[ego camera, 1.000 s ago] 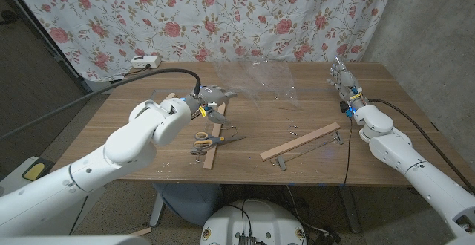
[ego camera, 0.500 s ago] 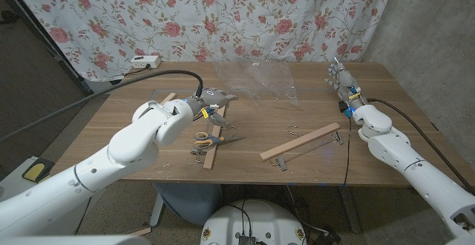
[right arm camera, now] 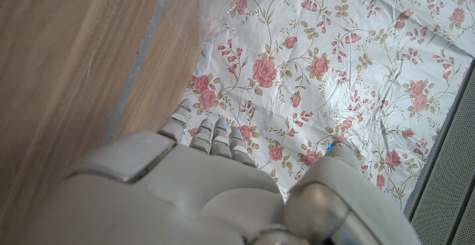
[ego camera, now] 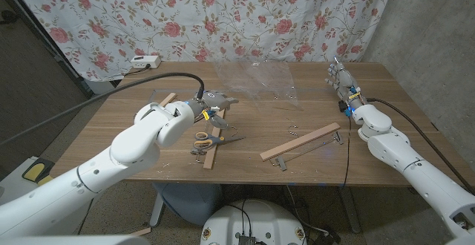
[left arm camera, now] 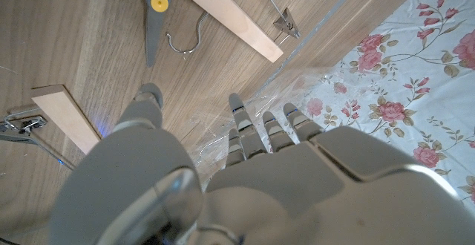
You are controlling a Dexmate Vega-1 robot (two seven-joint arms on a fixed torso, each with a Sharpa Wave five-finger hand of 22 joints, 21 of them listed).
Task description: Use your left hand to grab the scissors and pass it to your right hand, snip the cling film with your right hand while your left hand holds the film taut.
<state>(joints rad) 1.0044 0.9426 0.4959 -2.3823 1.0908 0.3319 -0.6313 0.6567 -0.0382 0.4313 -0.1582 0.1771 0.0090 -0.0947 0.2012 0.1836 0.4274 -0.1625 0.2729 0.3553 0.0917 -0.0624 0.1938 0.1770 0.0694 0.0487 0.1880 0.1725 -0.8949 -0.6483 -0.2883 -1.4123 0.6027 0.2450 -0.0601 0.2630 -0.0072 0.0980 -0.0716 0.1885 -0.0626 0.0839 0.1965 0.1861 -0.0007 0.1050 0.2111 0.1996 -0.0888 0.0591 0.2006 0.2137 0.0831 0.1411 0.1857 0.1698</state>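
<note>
The scissors (ego camera: 207, 138), with yellow handles and grey blades, lie on the table across a wooden strip (ego camera: 217, 126). My left hand (ego camera: 212, 101) hovers just beyond them over that strip, fingers apart and holding nothing. In the left wrist view the left hand (left arm camera: 245, 171) reaches toward the scissors' blade and yellow pivot (left arm camera: 155, 11). The cling film (ego camera: 252, 82) is a clear crumpled sheet at the table's far middle; its edge (left arm camera: 220, 142) shows beside the left fingers. My right hand (ego camera: 341, 77) stands upright at the far right, empty, and its palm side shows with fingers straight.
A second wooden strip (ego camera: 300, 142) with metal clips lies right of centre. A small metal hook (ego camera: 294, 131) sits beside it and another hook (left arm camera: 182, 43) lies near the scissors. A white power strip (ego camera: 145, 61) rests at the far left edge. A floral curtain hangs behind the table.
My left arm has shifted slightly to the right, with the hand staying over the wooden strip beyond the scissors. The right hand and the scissors have not moved.
</note>
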